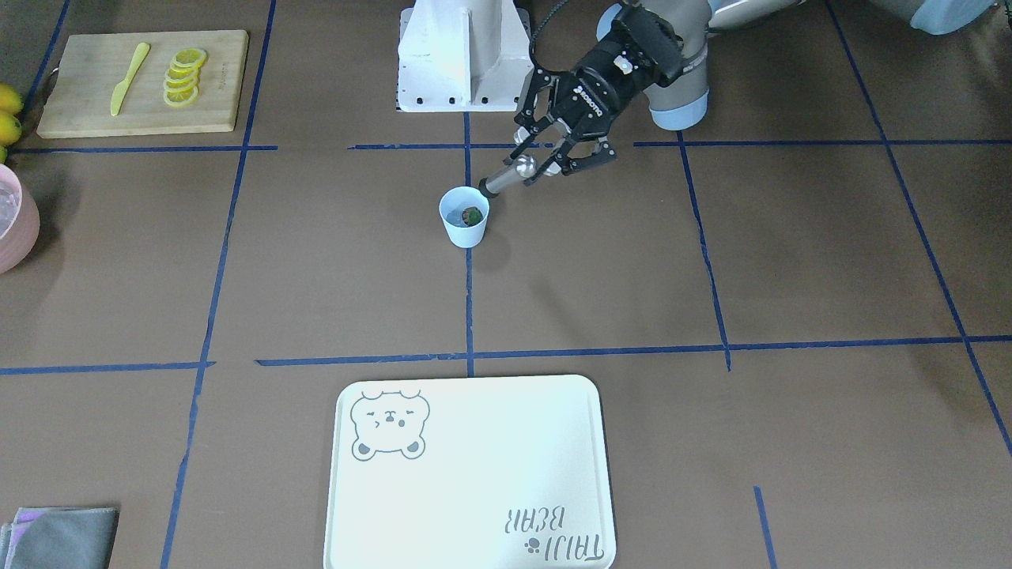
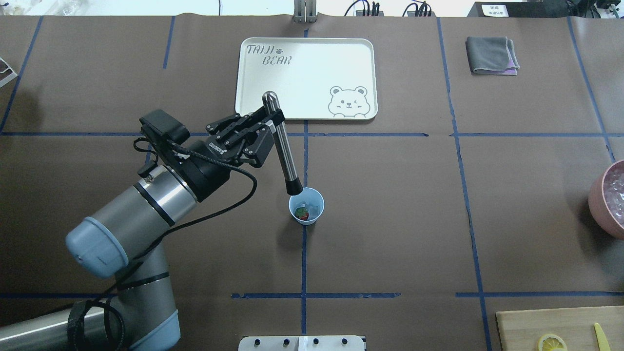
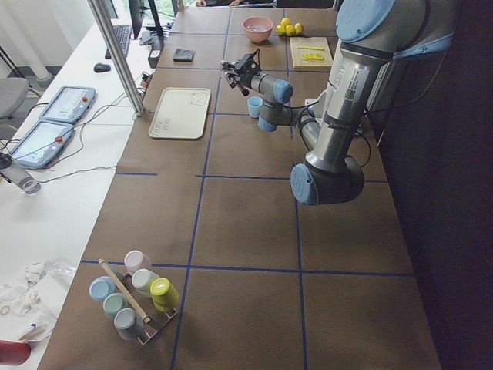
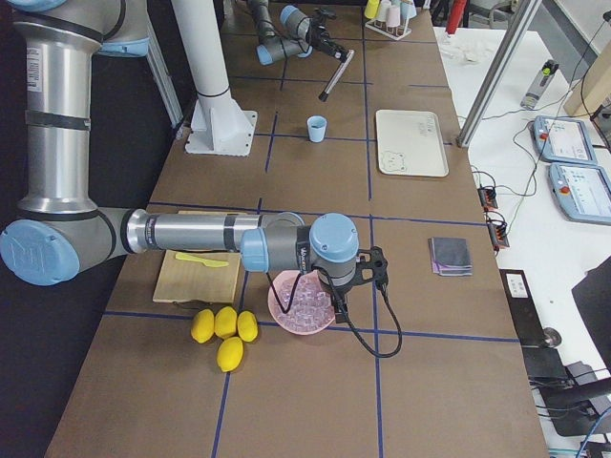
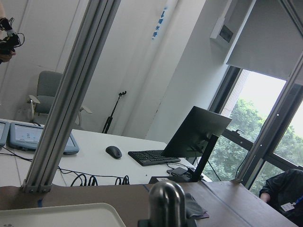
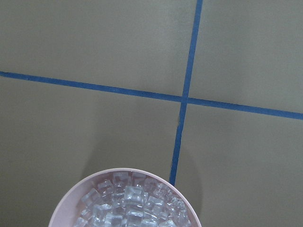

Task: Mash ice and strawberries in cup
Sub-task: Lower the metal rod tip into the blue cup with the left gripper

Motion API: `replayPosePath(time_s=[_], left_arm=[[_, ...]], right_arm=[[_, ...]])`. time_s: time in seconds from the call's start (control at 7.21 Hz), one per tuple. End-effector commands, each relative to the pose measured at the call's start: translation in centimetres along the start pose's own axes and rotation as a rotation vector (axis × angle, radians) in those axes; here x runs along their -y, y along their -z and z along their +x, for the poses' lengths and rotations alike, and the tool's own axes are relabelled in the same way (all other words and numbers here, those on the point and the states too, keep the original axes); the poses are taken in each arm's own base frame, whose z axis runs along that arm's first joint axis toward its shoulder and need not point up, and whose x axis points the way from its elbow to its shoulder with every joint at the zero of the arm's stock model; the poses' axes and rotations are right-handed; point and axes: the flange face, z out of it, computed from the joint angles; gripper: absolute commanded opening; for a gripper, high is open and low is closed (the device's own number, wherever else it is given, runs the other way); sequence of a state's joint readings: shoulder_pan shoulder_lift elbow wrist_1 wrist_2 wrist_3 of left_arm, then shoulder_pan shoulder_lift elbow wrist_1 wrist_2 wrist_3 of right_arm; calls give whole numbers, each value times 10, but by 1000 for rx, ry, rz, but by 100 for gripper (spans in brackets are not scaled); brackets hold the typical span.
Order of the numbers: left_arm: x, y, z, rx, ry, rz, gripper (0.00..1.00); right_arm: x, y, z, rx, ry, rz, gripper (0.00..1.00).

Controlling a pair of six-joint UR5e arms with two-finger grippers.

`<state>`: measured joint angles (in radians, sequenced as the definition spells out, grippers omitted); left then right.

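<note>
On the brown taped surface, with your left gripper (image 2: 274, 122) jaws clamped on the muddler (image 2: 287, 161), centre its tip over the cup (image 1: 465, 233) below the jaws, then press straight down onto the strawberry (image 2: 302, 213) and ice (image 2: 313, 208).

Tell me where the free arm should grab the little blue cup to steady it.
Grip the cup across its outer wall just below the rim, coming in level from the robot's right. It stands upright and tapers toward the base, so higher up is the wider hold. The masher in the left gripper slants toward its mouth from the left, so top and left look blocked.
</note>
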<state>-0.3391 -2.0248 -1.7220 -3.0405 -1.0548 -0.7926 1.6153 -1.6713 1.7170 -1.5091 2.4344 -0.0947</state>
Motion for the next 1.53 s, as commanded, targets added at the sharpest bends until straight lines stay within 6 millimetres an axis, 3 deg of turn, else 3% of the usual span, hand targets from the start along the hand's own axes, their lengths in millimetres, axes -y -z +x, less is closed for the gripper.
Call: replayPosePath(time_s=[0.0, 0.83, 1.39], left_arm=[[-27, 6, 18, 6, -11, -13, 0], [-23, -9, 23, 16, -151, 9, 0], [-31, -12, 11, 75, -199, 19, 0]], right_arm=[[0, 1, 0, 0, -1, 2, 99], [0, 0, 2, -2, -3, -1, 99], [0, -1, 2, -1, -4, -2, 99]])
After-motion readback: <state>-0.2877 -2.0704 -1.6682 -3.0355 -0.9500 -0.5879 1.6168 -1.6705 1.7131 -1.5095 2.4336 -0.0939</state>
